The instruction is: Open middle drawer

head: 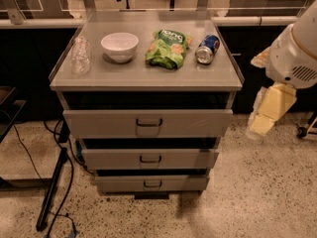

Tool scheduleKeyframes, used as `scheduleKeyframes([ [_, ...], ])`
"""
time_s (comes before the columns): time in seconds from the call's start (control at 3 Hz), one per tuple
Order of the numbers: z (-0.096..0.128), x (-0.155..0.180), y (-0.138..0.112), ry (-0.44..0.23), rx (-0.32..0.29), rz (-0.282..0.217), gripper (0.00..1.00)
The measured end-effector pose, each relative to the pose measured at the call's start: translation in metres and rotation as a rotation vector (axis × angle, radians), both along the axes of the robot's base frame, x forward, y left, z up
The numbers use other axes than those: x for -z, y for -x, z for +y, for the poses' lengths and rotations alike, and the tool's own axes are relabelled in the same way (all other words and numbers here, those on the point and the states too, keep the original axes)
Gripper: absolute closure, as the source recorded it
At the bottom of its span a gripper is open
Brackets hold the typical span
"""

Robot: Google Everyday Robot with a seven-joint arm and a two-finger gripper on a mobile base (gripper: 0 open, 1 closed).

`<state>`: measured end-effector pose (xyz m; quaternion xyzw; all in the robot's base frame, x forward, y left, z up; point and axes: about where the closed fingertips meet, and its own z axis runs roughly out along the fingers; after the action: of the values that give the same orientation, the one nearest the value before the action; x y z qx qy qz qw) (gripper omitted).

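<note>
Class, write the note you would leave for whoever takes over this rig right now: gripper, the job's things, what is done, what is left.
The gripper hangs in the air to the right of the cabinet, well above the top drawer front, touching nothing.
The middle drawer sits between the tall top drawer and the lowest drawer. Its handle is free, and none of its inside shows.
Done: no pull on it yet, as far as can be seen.
Left: bring the gripper across to the handle, grasp it, pull the drawer out.
The bowl, chip bag and can on top are not part of the job.
</note>
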<state>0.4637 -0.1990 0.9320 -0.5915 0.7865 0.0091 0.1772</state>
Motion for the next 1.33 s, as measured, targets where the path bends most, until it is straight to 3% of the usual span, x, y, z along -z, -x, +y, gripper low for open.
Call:
scheduleKeyframes([
  [0.33, 0.016, 0.024, 0.011, -0.001, -0.023, -0.006, 0.0],
  [0.67, 0.042, 0.065, 0.019, 0.002, -0.062, 0.024, 0.0],
  [1.0, 0.042, 0.065, 0.019, 0.002, -0.062, 0.024, 0.0],
  [1.33, 0.051, 0.087, 0.029, 0.006, -0.066, 0.045, 0.0],
])
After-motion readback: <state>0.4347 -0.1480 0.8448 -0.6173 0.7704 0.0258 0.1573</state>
